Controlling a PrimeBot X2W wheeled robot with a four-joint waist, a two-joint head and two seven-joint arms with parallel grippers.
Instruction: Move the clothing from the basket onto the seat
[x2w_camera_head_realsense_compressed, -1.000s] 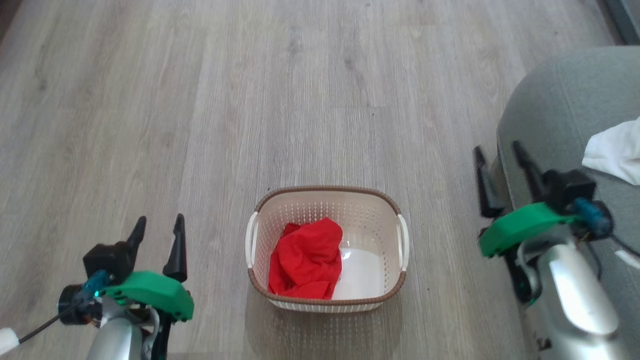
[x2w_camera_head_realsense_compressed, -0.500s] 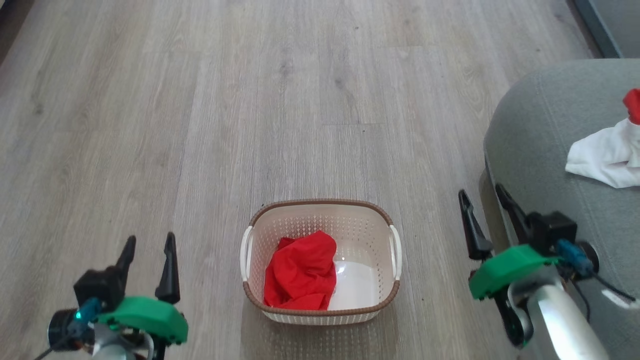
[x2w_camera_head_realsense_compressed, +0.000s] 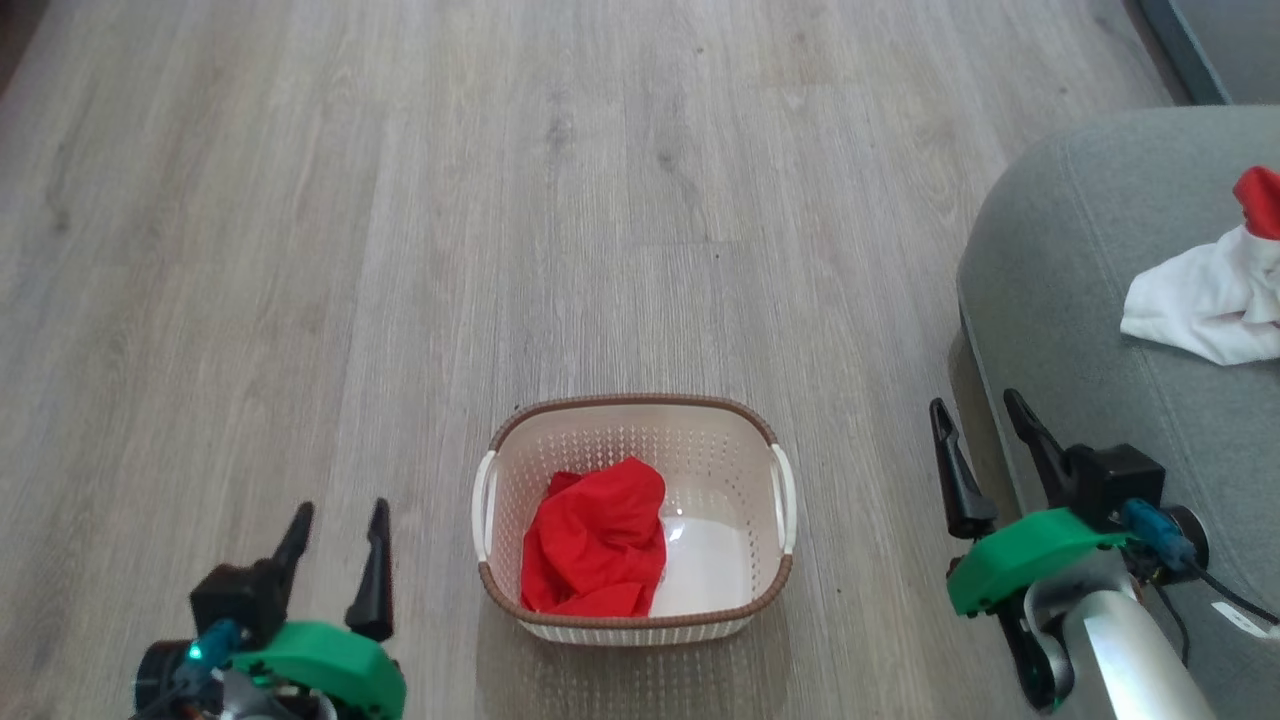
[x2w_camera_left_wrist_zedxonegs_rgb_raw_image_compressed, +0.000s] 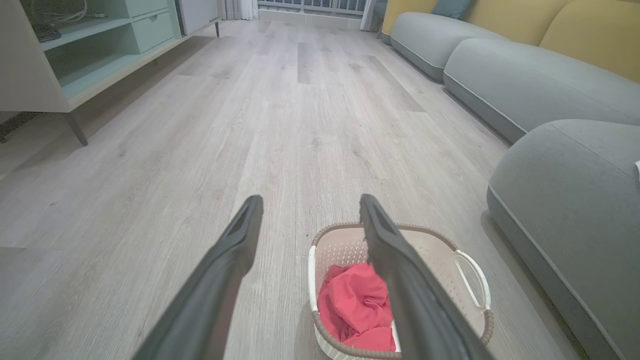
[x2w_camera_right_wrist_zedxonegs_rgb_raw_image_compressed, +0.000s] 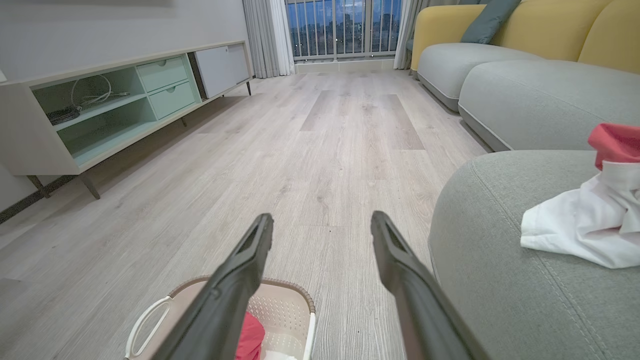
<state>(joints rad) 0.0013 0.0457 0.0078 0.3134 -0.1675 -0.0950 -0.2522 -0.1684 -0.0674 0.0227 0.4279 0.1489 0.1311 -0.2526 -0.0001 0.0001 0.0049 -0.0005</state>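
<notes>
A cream basket (x2w_camera_head_realsense_compressed: 770, 440) with a brown rim stands on the wood floor, and a crumpled red garment (x2w_camera_head_realsense_compressed: 595, 550) lies in its left half. The grey-green seat (x2w_camera_head_realsense_compressed: 1060, 260) fills the right side, carrying a white and red garment (x2w_camera_head_realsense_compressed: 1200, 300) near its edge. My left gripper (x2w_camera_head_realsense_compressed: 338, 520) hovers open and empty to the left of the basket. My right gripper (x2w_camera_head_realsense_compressed: 978, 418) is open and empty between the basket and the seat's front corner. The left wrist view shows the basket (x2w_camera_left_wrist_zedxonegs_rgb_raw_image_compressed: 470, 260) and red garment (x2w_camera_left_wrist_zedxonegs_rgb_raw_image_compressed: 357, 305) just behind my right finger. In the right wrist view the white and red garment (x2w_camera_right_wrist_zedxonegs_rgb_raw_image_compressed: 580, 225) rests on the seat (x2w_camera_right_wrist_zedxonegs_rgb_raw_image_compressed: 480, 235).
Bare wood floor (x2w_camera_head_realsense_compressed: 500, 200) stretches ahead of the basket. A low pale-green media cabinet (x2w_camera_right_wrist_zedxonegs_rgb_raw_image_compressed: 100, 110) lines the far left wall. More grey sofa cushions (x2w_camera_right_wrist_zedxonegs_rgb_raw_image_compressed: 525, 95) with yellow backs run along the right. Curtains and a balcony window (x2w_camera_right_wrist_zedxonegs_rgb_raw_image_compressed: 340, 30) close the far end.
The head camera has shifted, so the seat and the garment on it show more fully. My left gripper sits lower in the view. Both grippers stay open.
</notes>
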